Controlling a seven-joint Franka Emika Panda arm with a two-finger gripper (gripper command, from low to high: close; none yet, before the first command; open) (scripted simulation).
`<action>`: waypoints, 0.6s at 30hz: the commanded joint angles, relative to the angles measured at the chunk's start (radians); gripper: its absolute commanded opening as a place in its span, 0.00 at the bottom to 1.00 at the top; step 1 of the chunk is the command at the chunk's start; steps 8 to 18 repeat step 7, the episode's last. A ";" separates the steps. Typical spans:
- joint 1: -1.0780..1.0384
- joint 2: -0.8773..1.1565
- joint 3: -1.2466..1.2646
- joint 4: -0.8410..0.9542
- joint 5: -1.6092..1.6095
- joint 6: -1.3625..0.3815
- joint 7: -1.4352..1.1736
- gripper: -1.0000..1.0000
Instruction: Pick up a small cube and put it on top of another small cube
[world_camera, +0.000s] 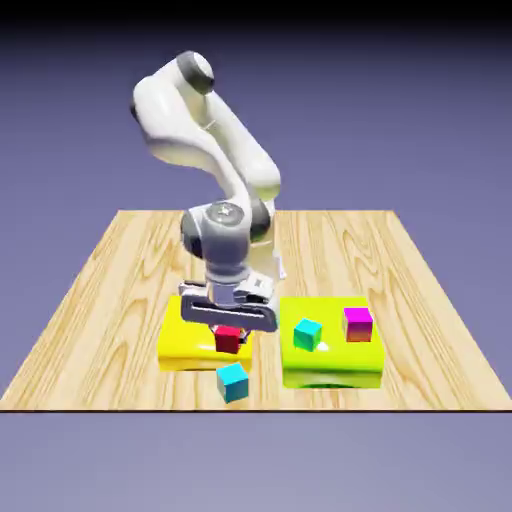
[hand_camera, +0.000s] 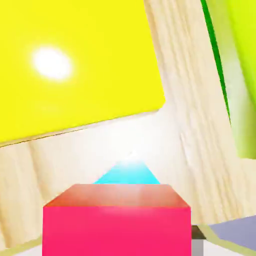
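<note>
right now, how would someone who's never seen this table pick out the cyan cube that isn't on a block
Start at the flat yellow block on the exterior view's left of the wooden table. Just in front of its near edge, below the red cube in the gripper, a cyan cube sits on bare wood. The other cyan cube rests on the yellow-green block.

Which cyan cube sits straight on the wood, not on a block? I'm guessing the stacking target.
The cyan cube at the table's near edge, just below the held red cube. The other cyan cube rests on the yellow-green block beside the magenta cube.
</note>
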 joint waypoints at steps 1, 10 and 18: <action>0.026 0.019 -0.036 0.003 -0.027 0.017 0.015 0.00; 0.065 0.047 -0.092 0.006 -0.073 0.043 0.040 1.00; 0.065 0.047 -0.092 0.006 -0.073 0.043 0.040 1.00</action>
